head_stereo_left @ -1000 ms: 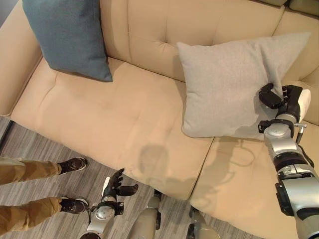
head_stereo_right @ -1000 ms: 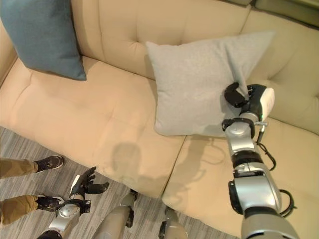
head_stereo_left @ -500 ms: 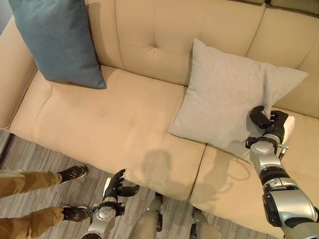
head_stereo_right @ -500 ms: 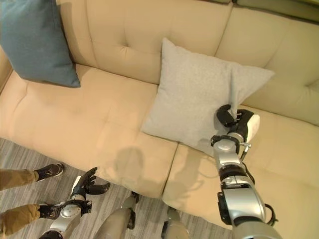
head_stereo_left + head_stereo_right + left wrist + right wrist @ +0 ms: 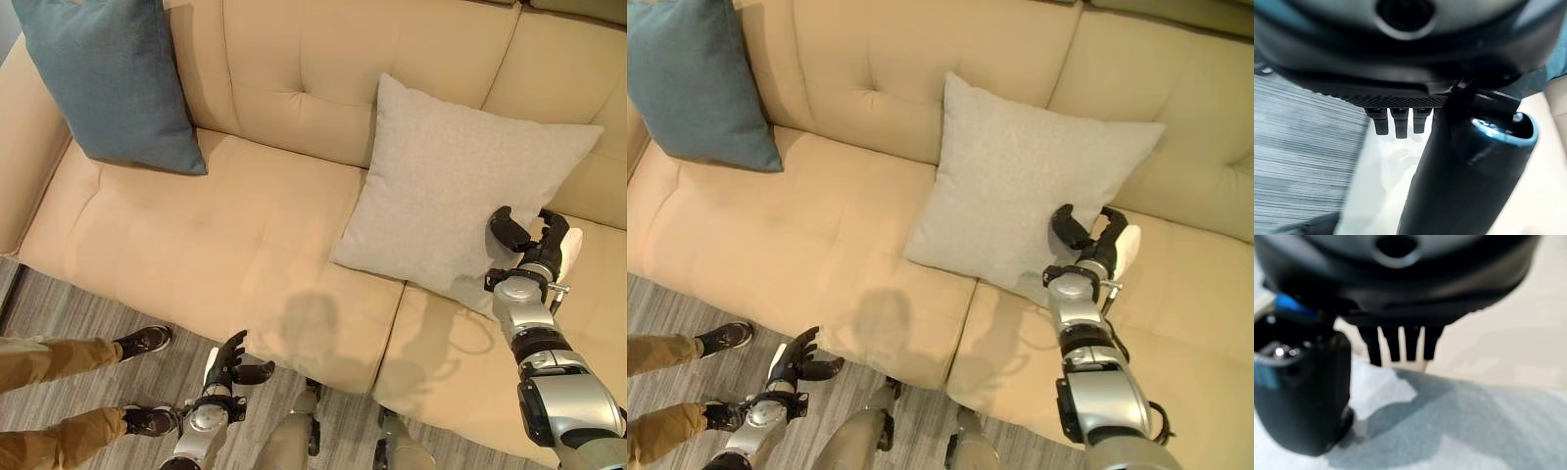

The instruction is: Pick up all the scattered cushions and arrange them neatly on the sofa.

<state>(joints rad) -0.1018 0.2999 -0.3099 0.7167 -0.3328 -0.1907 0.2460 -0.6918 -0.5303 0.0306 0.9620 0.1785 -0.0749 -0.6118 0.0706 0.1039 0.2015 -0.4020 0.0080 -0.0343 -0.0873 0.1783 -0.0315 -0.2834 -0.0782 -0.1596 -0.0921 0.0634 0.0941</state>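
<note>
Seen from the left eye, the right hand (image 5: 529, 245) has just let go of the grey cushion (image 5: 460, 186): half a second ago its fingers (image 5: 505, 227) and thumb pinched the cushion's lower right edge, and now they are spread with the fabric free between them, the cushion leaning on the sofa (image 5: 245, 245) backrest just beyond the fingers. The blue cushion (image 5: 108, 78) stands well apart from them, propped in the far left corner of the sofa. The left hand (image 5: 227, 364) hangs low over the floor (image 5: 88, 304) with spread, nearly straight fingers holding nothing, near a person's shoes (image 5: 145, 343). The right eye view agrees: the open fingers frame the cushion's corner without gripping it. In the left wrist view the fingers (image 5: 1396, 122) point down past carpet and sofa front, empty. In the right wrist view the straight fingers (image 5: 1400, 343) hover just above grey fabric (image 5: 1459, 421), apart from it (a shadow lies between). I judge the release as this cushion's placement not yet being finished; both visible cushions now sit upright on the sofa, but what comes next is the left hand moving up to the grey one's other side, the right hand staying beside it.
</note>
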